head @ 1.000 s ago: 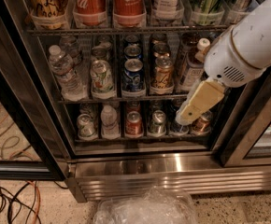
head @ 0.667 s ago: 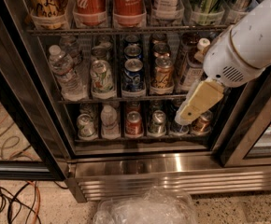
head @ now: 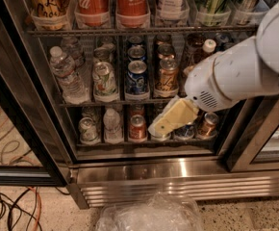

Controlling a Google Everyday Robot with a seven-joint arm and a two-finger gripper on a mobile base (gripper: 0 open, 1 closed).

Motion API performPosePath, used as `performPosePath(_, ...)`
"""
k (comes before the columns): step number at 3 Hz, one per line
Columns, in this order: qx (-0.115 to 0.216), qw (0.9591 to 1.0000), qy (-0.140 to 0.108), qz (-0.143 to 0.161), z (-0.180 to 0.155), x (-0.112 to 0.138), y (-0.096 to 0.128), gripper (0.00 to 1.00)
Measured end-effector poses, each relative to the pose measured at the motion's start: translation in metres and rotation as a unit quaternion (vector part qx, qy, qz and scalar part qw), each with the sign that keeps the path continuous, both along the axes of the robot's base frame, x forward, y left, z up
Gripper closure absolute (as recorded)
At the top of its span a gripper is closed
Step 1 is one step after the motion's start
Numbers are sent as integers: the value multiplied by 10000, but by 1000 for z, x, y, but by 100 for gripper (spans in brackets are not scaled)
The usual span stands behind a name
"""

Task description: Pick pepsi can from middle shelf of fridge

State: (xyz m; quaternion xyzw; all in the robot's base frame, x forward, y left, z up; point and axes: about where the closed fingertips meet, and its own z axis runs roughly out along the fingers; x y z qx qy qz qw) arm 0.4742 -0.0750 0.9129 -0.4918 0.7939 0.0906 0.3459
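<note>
My pincer (head: 159, 127) hung low at the fridge (head: 178, 171), and I couldn't tell its opening. The pepsi can (head: 137, 77) stood upright at eleven o'clock from it, on the middle shelf (head: 82, 103).

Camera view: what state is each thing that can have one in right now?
fridge: door open.
pepsi can: upright on the middle shelf, not gripped.
gripper: in front of the bottom shelf, below and right of the pepsi can, apart from it.
water bottle: upright, capped.
</note>
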Motion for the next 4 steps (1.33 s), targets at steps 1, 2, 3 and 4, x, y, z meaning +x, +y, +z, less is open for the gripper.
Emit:
performPosePath(1, 439, 9986, -129, -253, -21, 6, 32, 0)
performPosePath(2, 893, 9943, -333, -478, -35, 26, 61, 0)
performPosePath(3, 1222, 9869, -715, -774, -32, 42, 79, 0)
performPosePath(4, 1373, 9803, -1068, -932, -15, 56, 77, 0)
